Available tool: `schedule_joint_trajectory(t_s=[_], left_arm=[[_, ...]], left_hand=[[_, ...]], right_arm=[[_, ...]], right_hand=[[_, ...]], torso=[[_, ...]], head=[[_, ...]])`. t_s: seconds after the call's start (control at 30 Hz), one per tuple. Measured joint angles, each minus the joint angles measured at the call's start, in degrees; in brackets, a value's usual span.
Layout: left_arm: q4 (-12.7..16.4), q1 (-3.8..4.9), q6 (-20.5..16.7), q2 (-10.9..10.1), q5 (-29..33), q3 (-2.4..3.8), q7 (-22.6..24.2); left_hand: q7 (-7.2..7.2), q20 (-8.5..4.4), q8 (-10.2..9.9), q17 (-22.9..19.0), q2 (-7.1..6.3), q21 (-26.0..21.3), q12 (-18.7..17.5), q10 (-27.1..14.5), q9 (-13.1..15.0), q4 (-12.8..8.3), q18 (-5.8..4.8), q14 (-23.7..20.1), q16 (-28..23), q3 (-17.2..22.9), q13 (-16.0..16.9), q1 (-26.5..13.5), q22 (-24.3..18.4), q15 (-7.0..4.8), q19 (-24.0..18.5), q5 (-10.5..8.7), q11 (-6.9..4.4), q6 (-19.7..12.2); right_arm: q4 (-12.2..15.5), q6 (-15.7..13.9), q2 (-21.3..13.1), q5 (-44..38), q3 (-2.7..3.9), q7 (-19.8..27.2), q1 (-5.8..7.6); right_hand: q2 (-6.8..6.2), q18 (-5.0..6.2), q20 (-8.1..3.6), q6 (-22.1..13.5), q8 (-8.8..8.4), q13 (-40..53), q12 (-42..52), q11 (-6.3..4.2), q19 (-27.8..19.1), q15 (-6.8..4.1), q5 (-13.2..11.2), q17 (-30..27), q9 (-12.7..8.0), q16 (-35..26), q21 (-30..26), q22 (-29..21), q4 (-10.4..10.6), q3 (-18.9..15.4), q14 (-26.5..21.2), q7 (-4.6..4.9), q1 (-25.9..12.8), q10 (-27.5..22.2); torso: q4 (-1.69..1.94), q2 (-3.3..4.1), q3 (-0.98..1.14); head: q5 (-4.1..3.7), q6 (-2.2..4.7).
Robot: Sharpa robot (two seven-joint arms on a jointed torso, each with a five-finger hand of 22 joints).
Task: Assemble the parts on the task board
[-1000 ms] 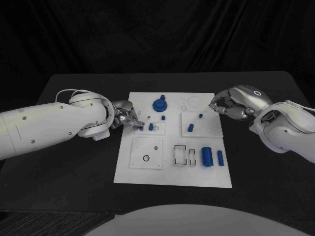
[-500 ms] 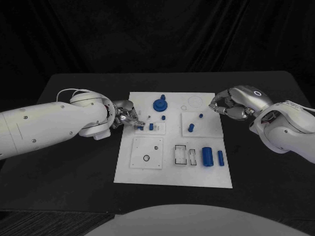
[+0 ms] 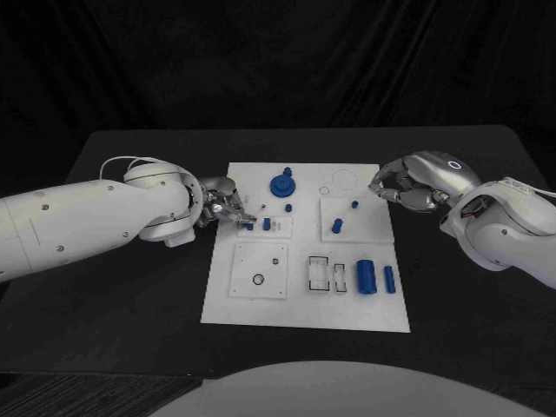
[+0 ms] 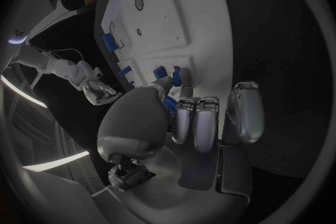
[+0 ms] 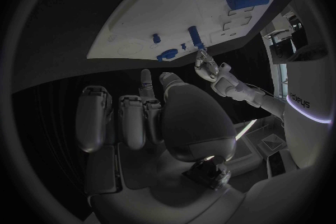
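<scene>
The silver left hand (image 3: pixel 224 207) pinches a small blue peg (image 3: pixel 248 226) at the flat white task board (image 3: pixel 303 304) – the silver right hand (image 3: pixel 403 184) hovers curled, empty.

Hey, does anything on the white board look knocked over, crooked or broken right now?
Nothing stands out. The task board lies flat on the table, and its blue parts sit apart with no visible damage.

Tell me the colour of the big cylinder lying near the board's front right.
Blue; the cylinder shows best in the head view.
</scene>
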Motion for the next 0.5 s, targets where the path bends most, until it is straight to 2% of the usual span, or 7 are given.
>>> schedule_joint_trajectory(t_s=[0.07, 0.17, 0.5], left_arm=[[0.0, 0.0, 0.0, 0.0, 0.0, 0.0, 0.0], [0.0, 0.0, 0.1, 0.0, 0.0, 0.0, -0.1], [0.0, 0.0, 0.1, -0.1, 0.0, -0.01, -0.1]], left_hand=[[0.0, 0.0, 0.0, 0.0, 0.0, 0.0, 0.0, 0.0, -0.1, 0.9, 0.0, 0.0, 0.0, -1.3, 0.0, -1.2, 0.0, 0.0, 0.0, -2.53, 0.0, 0.0], [0.21, 0.0, 0.0, 0.0, 0.01, 0.0, 0.0, 0.0, -0.2, 1.6, 0.0, 0.0, 0.0, -2.8, 0.0, -2.6, 0.0, 0.0, 0.0, -4.64, 0.0, 0.2], [0.21, 0.0, 0.5, 0.0, 0.38, 0.0, 0.0, 0.0, 0.4, 1.7, 0.0, 0.0, 0.0, -6.9, 0.0, -5.8, 0.0, 0.0, 0.0, -7.19, 0.0, 0.2]], right_arm=[[0.0, 0.0, 0.0, 0.0, 0.0, 0.0, 0.0], [0.0, 0.0, 0.0, 0.0, 0.0, 0.0, 0.0], [0.0, 0.0, 0.0, 0.0, 0.0, 0.0, -0.01]], right_hand=[[0.0, -0.01, 0.0, 0.0, 0.0, 0.0, 0.0, 0.0, 0.0, 0.0, 0.0, 0.0, 0.0, 0.0, 0.0, 0.0, 0.0, 0.0, 0.0, 0.0, 0.0, 0.0], [0.0, -0.01, 0.0, 0.0, 0.0, 0.0, 0.0, 0.0, 0.0, 0.0, 0.0, 0.0, 0.0, 0.0, 0.0, 0.0, 0.0, 0.0, 0.0, 0.0, 0.0, 0.0], [0.0, 0.0, 0.0, 0.0, 0.0, 0.0, 0.0, 0.0, 0.0, 0.0, 0.0, 0.0, 0.0, 0.0, 0.0, 0.0, 0.0, 0.0, 0.0, 0.0, 0.0, 0.0]], torso=[[0.0, 0.0, 0.0], [-0.01, 0.0, 0.0], [-0.01, -0.01, 0.0]], head=[[-0.03, 0.0], [-0.03, 0.0], [0.02, 0.0]])
